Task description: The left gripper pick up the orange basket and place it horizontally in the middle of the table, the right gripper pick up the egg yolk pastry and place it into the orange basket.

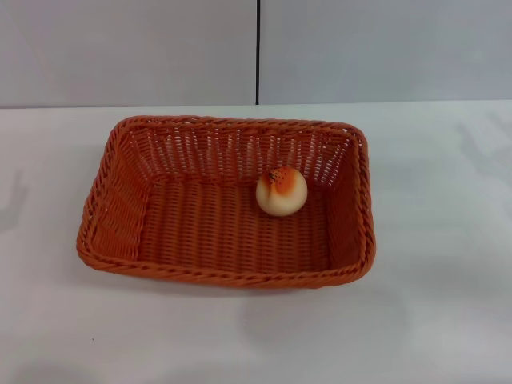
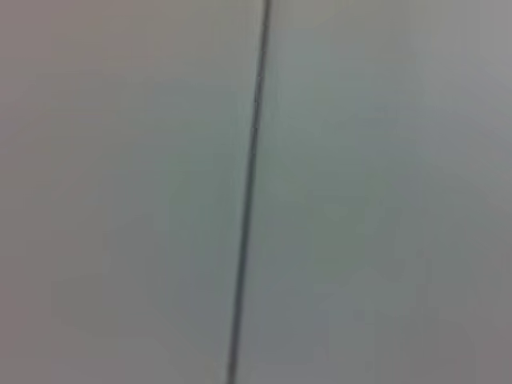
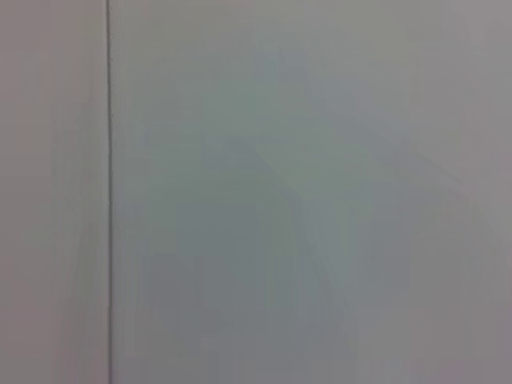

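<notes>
The orange basket (image 1: 120, 200) lies with its long side across the middle of the white table (image 1: 432, 304) in the head view. Inside it, toward its far right part, rests the egg yolk pastry (image 1: 281, 192), a cream bun with an orange-brown speckled top. Neither gripper shows in any view. Both wrist views hold only the grey wall with a dark vertical seam (image 2: 248, 192) (image 3: 108, 192).
A grey wall with a dark vertical seam (image 1: 258, 52) stands behind the table. White tabletop stretches on all sides of the basket.
</notes>
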